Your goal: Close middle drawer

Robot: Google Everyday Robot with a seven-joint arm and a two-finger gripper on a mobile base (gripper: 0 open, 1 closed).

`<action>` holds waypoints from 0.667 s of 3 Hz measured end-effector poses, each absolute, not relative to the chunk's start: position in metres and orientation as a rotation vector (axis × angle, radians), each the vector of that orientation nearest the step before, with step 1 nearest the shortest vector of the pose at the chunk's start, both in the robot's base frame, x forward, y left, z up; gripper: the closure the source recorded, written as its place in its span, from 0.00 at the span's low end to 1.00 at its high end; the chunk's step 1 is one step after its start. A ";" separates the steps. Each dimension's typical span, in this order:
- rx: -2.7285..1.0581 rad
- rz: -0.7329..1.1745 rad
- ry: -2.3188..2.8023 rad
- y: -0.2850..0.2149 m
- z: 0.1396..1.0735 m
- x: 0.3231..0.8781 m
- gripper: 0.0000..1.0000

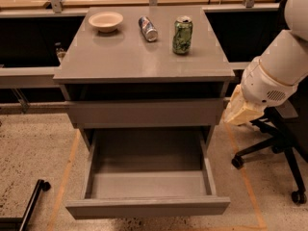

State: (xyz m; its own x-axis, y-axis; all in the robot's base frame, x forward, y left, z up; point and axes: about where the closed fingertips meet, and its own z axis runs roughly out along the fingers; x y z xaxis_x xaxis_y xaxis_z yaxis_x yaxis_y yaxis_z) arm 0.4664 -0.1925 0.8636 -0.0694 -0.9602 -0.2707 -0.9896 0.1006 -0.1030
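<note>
The grey cabinet [144,61] stands in the middle of the camera view. The middle drawer [147,207] is pulled far out toward me. It is a wide, shallow, empty grey box with a flat front panel. Above it, another grey drawer front [144,113] sits almost flush and sticks out only slightly. Anything below the open drawer is hidden. My gripper [240,112], cream coloured at the end of the white arm [276,73], hangs just right of the cabinet's right side. It is level with the upper drawer front and touches nothing I can see.
On the cabinet top are a white bowl [106,20], a silver can lying on its side [147,28] and an upright green can [182,34]. A black office chair's base [269,153] stands at the right. A black bar [31,203] lies on the floor at the lower left.
</note>
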 end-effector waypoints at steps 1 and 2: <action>-1.892 0.241 2.115 -0.177 0.823 0.460 1.00; -1.868 0.324 2.047 -0.159 0.775 0.460 1.00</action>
